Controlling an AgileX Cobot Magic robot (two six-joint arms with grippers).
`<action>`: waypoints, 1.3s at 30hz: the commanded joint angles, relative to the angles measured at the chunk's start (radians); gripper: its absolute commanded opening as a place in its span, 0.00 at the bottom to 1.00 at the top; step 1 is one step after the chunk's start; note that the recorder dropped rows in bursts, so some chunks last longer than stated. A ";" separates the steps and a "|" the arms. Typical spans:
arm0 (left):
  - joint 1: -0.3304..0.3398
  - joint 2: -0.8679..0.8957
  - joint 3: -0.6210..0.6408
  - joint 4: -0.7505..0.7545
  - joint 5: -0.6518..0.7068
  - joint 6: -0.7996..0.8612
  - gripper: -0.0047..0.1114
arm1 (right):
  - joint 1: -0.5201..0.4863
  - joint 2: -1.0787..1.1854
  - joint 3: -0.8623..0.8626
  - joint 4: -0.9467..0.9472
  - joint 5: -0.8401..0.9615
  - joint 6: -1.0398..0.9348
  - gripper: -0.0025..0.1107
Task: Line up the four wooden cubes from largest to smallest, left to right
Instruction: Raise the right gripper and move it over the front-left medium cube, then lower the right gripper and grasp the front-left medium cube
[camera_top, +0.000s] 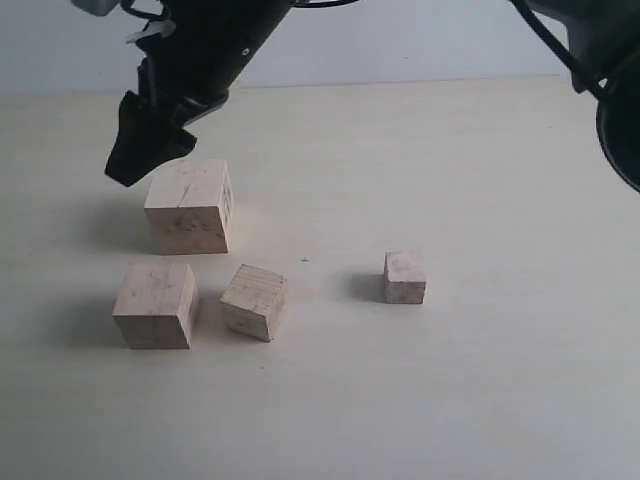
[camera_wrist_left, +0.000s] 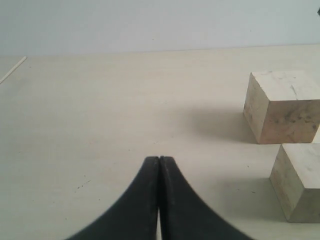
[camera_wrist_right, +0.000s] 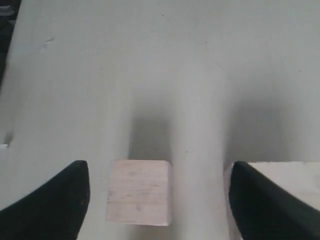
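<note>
3 cubes crowd the left of the table (camera_top: 500, 400). The largest cube (camera_top: 188, 207) sits just behind the second cube (camera_top: 155, 303), and the tilted third cube (camera_top: 254, 301) stands just beside that one, so only narrow gaps remain. The right gripper (camera_top: 128, 172), fingers apart, hangs at the largest cube's far left corner. The smallest cube (camera_top: 405, 277) stands well apart, with bare table all around.

Nearer cube (camera_wrist_left: 300, 182) cropped by edge; blurred cube (camera_wrist_right: 295, 172) partly hidden, size unclear.
</note>
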 joint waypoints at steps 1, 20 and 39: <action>-0.004 -0.006 0.000 0.003 -0.012 -0.001 0.04 | 0.034 -0.026 0.004 -0.005 0.005 0.033 0.63; -0.004 -0.006 0.000 0.003 -0.012 -0.001 0.04 | 0.068 -0.148 0.210 -0.260 0.005 0.145 0.70; -0.004 -0.006 0.000 0.003 -0.010 -0.001 0.04 | 0.141 -0.020 0.329 -0.182 -0.259 0.063 0.70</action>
